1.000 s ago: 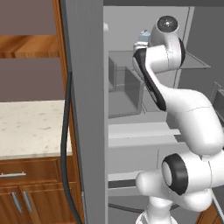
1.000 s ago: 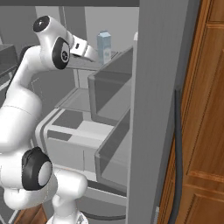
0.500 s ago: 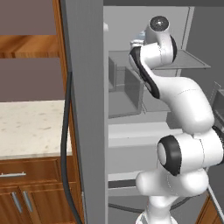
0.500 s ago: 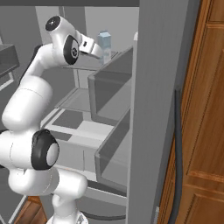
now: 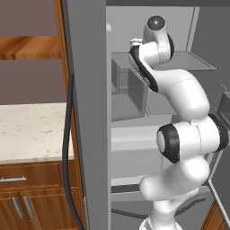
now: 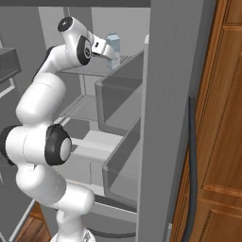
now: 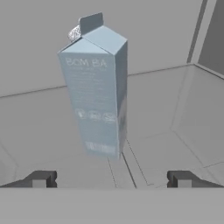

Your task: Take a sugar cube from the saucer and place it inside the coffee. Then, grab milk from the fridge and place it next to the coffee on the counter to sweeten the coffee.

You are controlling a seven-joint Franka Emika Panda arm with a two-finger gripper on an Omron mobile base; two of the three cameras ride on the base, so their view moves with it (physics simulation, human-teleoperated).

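Since a second ago the arm is seen pushed deeper into the fridge (image 5: 90, 134): the wrist and hand, then level with the front of the upper shelf, are now carried further in and slightly up, and the elbow link is drawn in closer behind them. The base is not shifted; door edge and counter (image 5: 31, 130) sit where they sat.

Meaning for the task, as judged: the milk leg is in hand and the approach is nearly closed, but nothing is grasped yet. Mug and saucer are not covered by these views, so the sugar step cannot be checked here.

Milk (image 7: 97, 87): upright on the upper shelf, gabled top up, a little left of centre in the hand view and just ahead of the finger tips. In the right base view the milk (image 6: 113, 49) stands directly beyond the hand, near but apart.

Gripper (image 7: 111, 179): fingers spread wide, nothing between them; the carton is not yet flanked by them, and is aligned nearer the left tip than the right.

Pose: arm rises from the base, folds at a bulky elbow, then reaches up and forward; the hand (image 6: 99, 46) is held roughly level, pointing into the shelf toward the carton. A short advance with a small sideways correction is likely still needed before closing.
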